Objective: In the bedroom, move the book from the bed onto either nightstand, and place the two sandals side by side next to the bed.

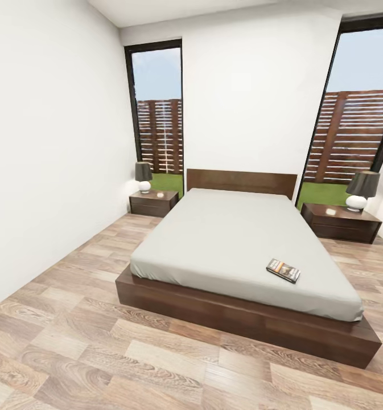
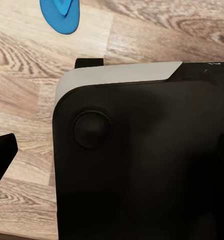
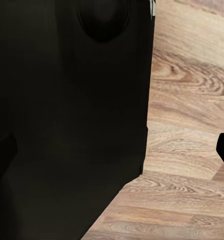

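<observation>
Nearest, under my left wrist cam, one blue sandal (image 2: 61, 15) lies flat on the wood floor (image 2: 22, 60), just past my dark base (image 2: 142, 165); its far end is cut off, so I cannot tell its pointing. Only dark finger tips (image 2: 2, 155) at frame edges, so I cannot tell if either claw is spread or pressed together.

Further, in the head view, the book (image 1: 283, 270) lies flat on the bed (image 1: 225, 239), near the foot edge, right side, long axis diagonal, far from my claws. Beyond, left nightstand (image 1: 153, 203) and right nightstand (image 1: 340, 222) each carry a lamp (image 1: 144, 176).
</observation>
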{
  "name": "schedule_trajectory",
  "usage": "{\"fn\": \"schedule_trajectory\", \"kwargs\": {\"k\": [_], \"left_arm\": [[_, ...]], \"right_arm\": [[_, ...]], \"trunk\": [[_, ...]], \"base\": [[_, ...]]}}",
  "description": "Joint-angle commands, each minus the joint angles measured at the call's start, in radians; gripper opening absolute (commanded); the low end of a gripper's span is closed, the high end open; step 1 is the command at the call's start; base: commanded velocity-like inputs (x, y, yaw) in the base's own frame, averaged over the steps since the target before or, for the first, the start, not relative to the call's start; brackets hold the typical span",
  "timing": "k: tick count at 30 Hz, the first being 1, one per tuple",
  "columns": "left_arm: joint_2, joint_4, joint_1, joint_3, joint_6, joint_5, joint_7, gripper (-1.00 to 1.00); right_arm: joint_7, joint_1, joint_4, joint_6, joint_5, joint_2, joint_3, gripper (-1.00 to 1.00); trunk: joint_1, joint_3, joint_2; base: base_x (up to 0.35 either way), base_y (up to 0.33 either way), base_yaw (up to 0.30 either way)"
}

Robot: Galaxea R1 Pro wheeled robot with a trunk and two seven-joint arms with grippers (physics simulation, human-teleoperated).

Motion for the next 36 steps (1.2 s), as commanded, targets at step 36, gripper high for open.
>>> {"fn": "schedule_trajectory", "kwargs": {"k": [36], "left_arm": [[0.006, -0.11, -0.007, 0.005, 0.045, 0.003, 0.0, 1.0]], "right_arm": [[0.177, -0.003, -0.089, -0.138, -0.06, -0.098, -0.029, 1.0]], "trunk": [[0.0, -0.001, 0.0]], "base": [[0.0, 0.0, 0.0]]}}
